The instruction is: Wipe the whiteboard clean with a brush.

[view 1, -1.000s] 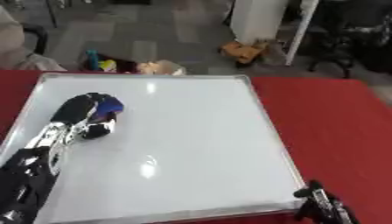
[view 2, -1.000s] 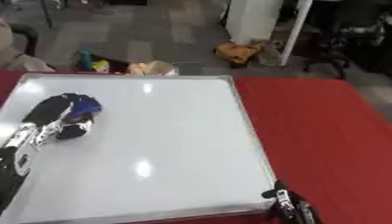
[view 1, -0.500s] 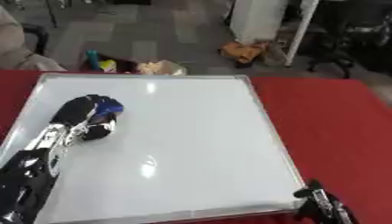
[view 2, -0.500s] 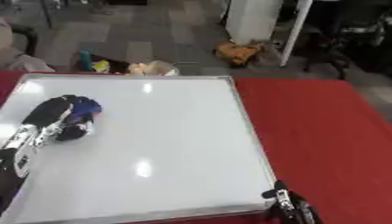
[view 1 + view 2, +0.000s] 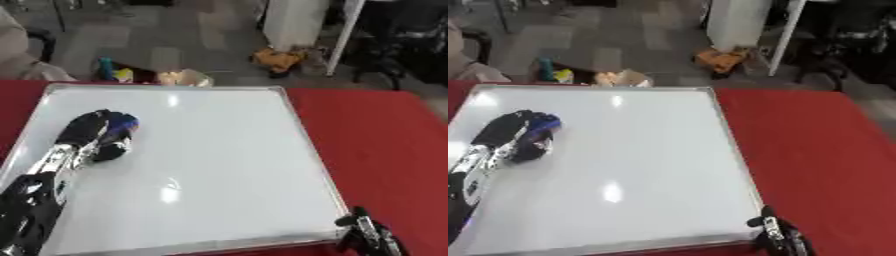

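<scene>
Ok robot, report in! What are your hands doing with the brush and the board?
Left hand curled round blue brush, on whiteboard upper left. Right hand idle at board's lower right corner. Board looks clean, nothing in the way.

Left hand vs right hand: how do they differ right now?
The left hand lies on the whiteboard, fingers curled round the blue brush; the right hand holds nothing. The left hand works at the board's left side; the right hand sits idle at its near right corner. Both look black and silver.
</scene>
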{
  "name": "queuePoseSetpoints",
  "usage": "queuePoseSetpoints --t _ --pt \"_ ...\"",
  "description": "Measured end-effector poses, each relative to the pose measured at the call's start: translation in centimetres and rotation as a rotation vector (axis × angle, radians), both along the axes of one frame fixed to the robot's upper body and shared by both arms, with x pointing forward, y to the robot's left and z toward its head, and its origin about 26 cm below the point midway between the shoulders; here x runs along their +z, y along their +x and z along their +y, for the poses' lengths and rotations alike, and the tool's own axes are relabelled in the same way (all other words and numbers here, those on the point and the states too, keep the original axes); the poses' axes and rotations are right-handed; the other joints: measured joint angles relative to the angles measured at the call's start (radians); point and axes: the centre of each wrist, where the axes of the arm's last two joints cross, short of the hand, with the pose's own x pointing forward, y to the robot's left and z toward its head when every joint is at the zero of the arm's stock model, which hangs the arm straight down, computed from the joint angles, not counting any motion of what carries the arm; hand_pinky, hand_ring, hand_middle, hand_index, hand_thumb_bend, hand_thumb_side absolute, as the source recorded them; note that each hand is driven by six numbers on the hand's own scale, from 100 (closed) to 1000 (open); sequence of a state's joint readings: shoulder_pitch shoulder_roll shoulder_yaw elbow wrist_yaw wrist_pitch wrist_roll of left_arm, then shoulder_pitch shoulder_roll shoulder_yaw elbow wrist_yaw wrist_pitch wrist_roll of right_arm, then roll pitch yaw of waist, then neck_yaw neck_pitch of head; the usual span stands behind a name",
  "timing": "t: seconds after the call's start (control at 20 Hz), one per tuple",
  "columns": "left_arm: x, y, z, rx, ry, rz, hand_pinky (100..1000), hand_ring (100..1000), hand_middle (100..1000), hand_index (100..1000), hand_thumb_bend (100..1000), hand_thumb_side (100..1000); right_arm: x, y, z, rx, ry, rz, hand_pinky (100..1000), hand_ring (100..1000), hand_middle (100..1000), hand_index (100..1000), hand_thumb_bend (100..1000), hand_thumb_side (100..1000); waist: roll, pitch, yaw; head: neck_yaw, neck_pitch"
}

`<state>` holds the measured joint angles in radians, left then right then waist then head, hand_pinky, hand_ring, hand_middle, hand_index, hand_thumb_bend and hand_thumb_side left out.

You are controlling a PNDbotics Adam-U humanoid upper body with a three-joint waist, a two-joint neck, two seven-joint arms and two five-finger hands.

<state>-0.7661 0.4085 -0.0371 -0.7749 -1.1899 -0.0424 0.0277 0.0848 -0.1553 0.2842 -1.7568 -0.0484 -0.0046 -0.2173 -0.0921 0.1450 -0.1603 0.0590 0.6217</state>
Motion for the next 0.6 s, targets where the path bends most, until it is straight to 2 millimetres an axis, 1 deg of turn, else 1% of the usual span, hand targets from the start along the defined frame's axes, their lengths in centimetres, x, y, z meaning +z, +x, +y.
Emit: queuePoseSetpoints --t 0.35,0.5,0.6 --pt "0.2 -0.2 1.7 0.081 0.008 -0.022 781 799 734 908 100 503 -0.1 -0.1 0.0 -0.001 -0.002 0.002 421 354 154 552 100 842 0.0 0.0 0.002 0.0 0.0" --pt "0.1 -0.3 2.0 0.101 0.008 -0.03 781 799 734 910 100 508 -0.1 -0.1 0.0 -0.001 -0.002 0.002 421 354 154 552 100 843 0.001 0.0 0.002 0.0 0.0" --pt "0.1 -0.4 2.0 0.105 0.006 -0.03 781 801 734 915 100 529 -0.1 -0.1 0.0 -0.001 -0.002 0.002 421 354 154 552 100 842 0.002 0.0 0.002 0.0 0.0"
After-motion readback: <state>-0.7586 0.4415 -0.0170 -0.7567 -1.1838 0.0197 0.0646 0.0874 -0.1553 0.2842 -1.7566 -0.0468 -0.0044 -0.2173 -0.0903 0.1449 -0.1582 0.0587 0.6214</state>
